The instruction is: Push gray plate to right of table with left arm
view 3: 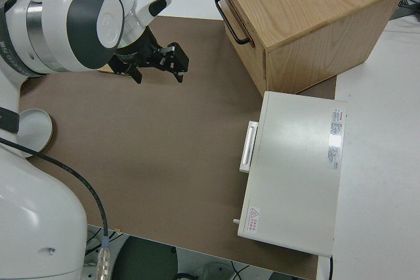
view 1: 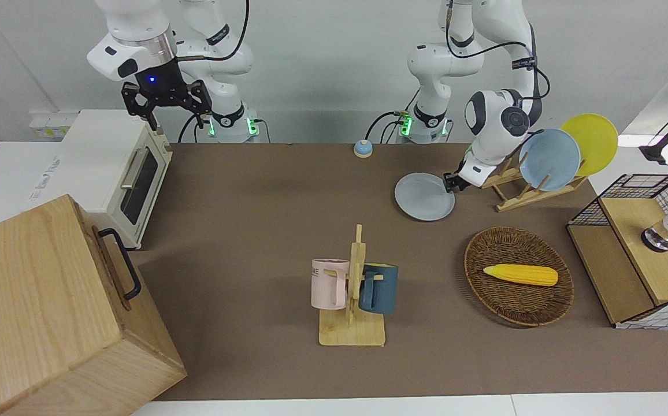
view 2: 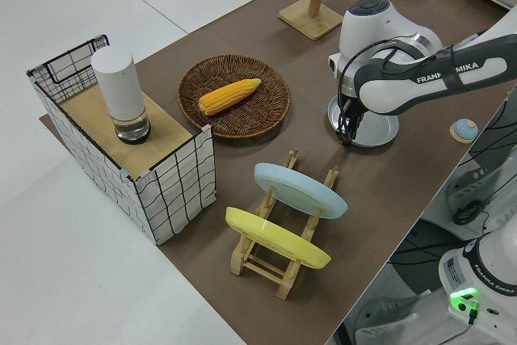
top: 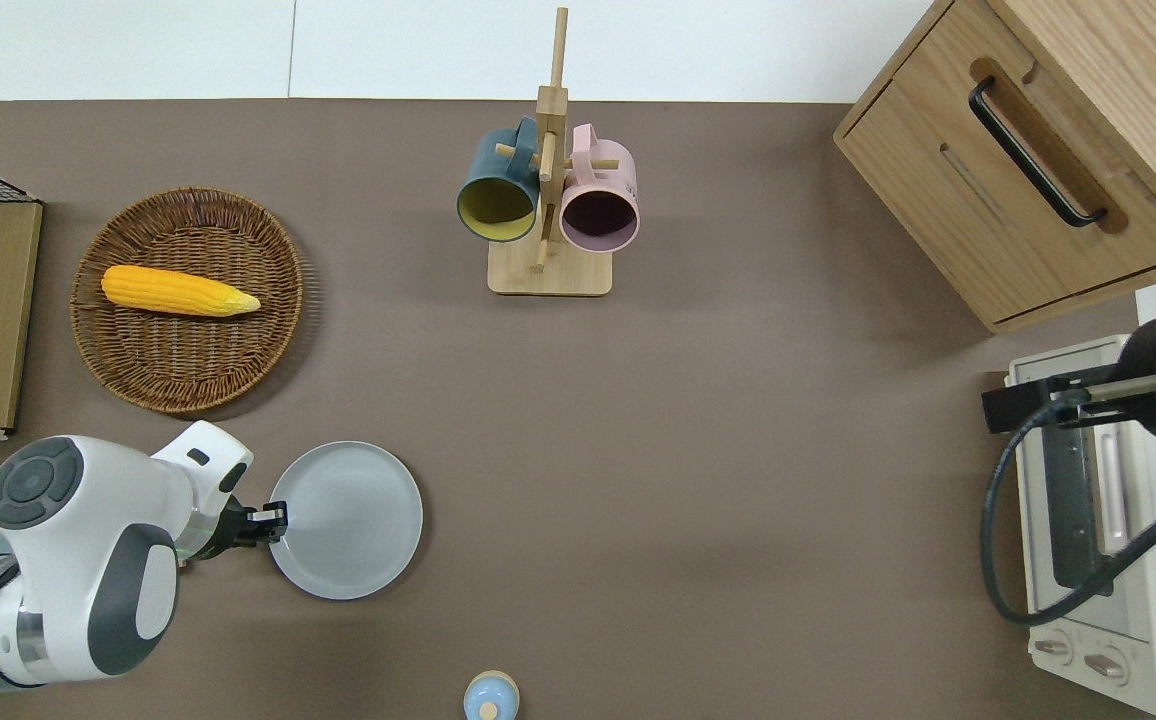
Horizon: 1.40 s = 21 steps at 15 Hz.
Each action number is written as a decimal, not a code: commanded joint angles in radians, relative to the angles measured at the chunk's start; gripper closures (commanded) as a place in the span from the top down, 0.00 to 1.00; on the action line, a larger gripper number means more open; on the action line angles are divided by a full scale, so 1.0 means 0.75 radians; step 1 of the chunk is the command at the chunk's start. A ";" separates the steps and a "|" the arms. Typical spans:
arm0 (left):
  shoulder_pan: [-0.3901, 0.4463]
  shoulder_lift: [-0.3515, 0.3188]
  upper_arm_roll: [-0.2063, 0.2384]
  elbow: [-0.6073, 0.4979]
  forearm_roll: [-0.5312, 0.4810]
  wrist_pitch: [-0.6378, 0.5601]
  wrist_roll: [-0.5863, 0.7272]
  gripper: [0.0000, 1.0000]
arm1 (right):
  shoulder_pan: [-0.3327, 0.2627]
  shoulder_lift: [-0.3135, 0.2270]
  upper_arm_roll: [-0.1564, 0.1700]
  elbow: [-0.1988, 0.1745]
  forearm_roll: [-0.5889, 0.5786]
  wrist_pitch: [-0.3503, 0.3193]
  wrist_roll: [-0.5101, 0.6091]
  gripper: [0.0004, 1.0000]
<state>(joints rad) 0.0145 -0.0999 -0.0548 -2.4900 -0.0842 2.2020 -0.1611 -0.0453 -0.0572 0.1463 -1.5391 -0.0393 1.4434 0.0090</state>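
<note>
Gray plate [top: 353, 520], left end effector [top: 276, 518] (rim-side)

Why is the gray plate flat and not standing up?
The gray plate lies flat on the table, outside the wooden rack.

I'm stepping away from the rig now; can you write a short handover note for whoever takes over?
Left gripper: low at the rim of the gray plate, on the side toward the left arm's end; whether its jaws are open cannot be told.
Right gripper: parked, jaws open.
The plate lies flat on the table beside the dish rack.
Done: the approach.
Left: closing on the plate's rim.
</note>
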 commanded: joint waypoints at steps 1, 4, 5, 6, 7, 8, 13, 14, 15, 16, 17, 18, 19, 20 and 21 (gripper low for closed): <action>-0.030 0.000 -0.009 -0.026 -0.021 0.056 -0.074 0.24 | -0.009 -0.010 0.001 -0.005 0.003 -0.002 -0.026 1.00; -0.030 0.010 -0.009 -0.026 -0.023 0.064 -0.076 0.24 | -0.009 -0.010 0.003 -0.005 0.003 -0.002 -0.026 1.00; -0.030 0.010 -0.011 -0.026 -0.023 0.071 -0.076 0.18 | -0.009 -0.010 0.001 -0.005 0.003 -0.002 -0.026 1.00; -0.030 0.010 -0.009 -0.026 -0.023 0.071 -0.076 0.13 | -0.009 -0.010 0.001 -0.005 0.003 -0.002 -0.026 1.00; -0.030 0.010 -0.011 -0.026 -0.023 0.071 -0.078 0.04 | -0.009 -0.010 0.001 -0.005 0.003 -0.002 -0.026 1.00; -0.030 0.010 -0.011 -0.026 -0.023 0.073 -0.078 0.00 | -0.009 -0.010 0.001 -0.005 0.003 -0.002 -0.026 1.00; -0.030 0.010 -0.015 -0.026 -0.023 0.073 -0.082 0.00 | -0.009 -0.010 0.003 -0.005 0.003 -0.002 -0.026 1.00; -0.030 0.010 -0.017 -0.026 -0.029 0.073 -0.100 0.00 | -0.009 -0.010 0.003 -0.005 0.003 -0.002 -0.026 1.00; -0.040 0.010 -0.023 -0.026 -0.059 0.069 -0.102 0.00 | -0.009 -0.010 0.003 -0.005 0.003 -0.002 -0.026 1.00; -0.052 0.010 -0.029 -0.026 -0.074 0.062 -0.102 0.00 | -0.009 -0.010 0.001 -0.005 0.003 -0.002 -0.026 1.00; -0.054 0.010 -0.047 -0.026 -0.086 0.060 -0.106 0.00 | -0.009 -0.010 0.003 -0.005 0.003 -0.002 -0.026 1.00; -0.054 0.010 -0.076 -0.026 -0.102 0.060 -0.121 0.00 | -0.009 -0.010 0.003 -0.005 0.003 -0.002 -0.026 1.00; -0.054 0.010 -0.099 -0.026 -0.109 0.062 -0.145 0.00 | -0.009 -0.010 0.001 -0.005 0.003 -0.002 -0.026 1.00; -0.054 0.010 -0.117 -0.026 -0.113 0.066 -0.165 0.00 | -0.009 -0.010 0.003 -0.005 0.003 -0.002 -0.026 1.00; -0.054 0.010 -0.145 -0.026 -0.137 0.066 -0.176 0.00 | -0.009 -0.010 0.003 -0.005 0.003 -0.002 -0.026 1.00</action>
<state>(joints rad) -0.0047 -0.0965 -0.1303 -2.4923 -0.1504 2.2277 -0.2517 -0.0453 -0.0572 0.1463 -1.5391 -0.0393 1.4434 0.0090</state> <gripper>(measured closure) 0.974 0.004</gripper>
